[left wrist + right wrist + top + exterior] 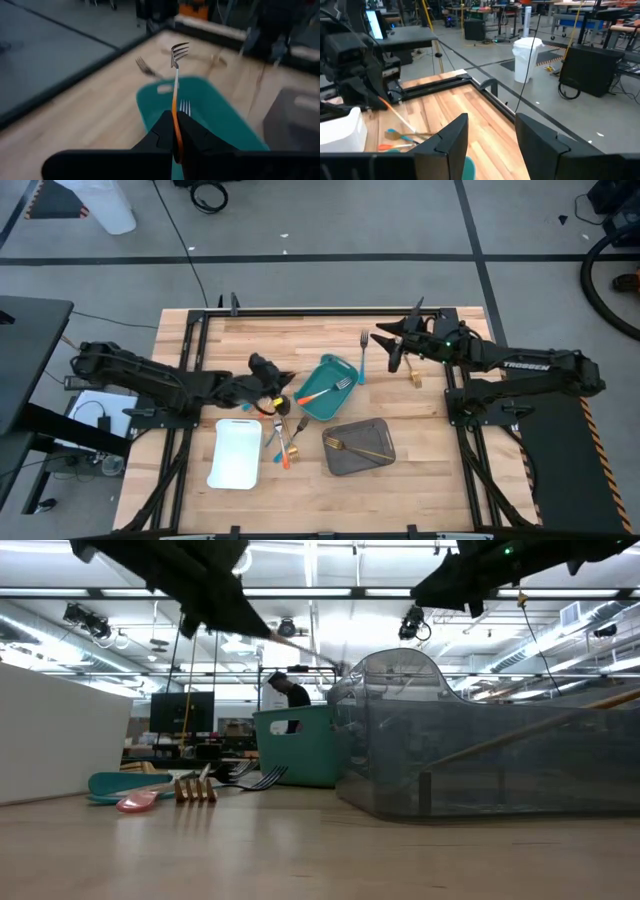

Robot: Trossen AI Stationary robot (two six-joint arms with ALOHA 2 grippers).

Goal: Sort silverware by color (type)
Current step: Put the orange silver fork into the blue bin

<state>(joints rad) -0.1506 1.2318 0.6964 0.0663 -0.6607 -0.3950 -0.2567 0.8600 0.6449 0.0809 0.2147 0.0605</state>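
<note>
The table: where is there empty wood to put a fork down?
Bare wood lies along the table's front edge below the white tray and grey tray, and along the back edge. It is crowded between the white tray and teal tray, where loose forks lie.

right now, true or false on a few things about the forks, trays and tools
1. The left tool is shut on an orange fork. True.
2. The right tool holds a gold fork. False: it is open and empty.
3. The teal tray holds an orange fork. True.
4. The grey tray holds a teal fork. False: a gold fork lies in it.
5. The white tray holds two forks. False: none lie in it.
</note>
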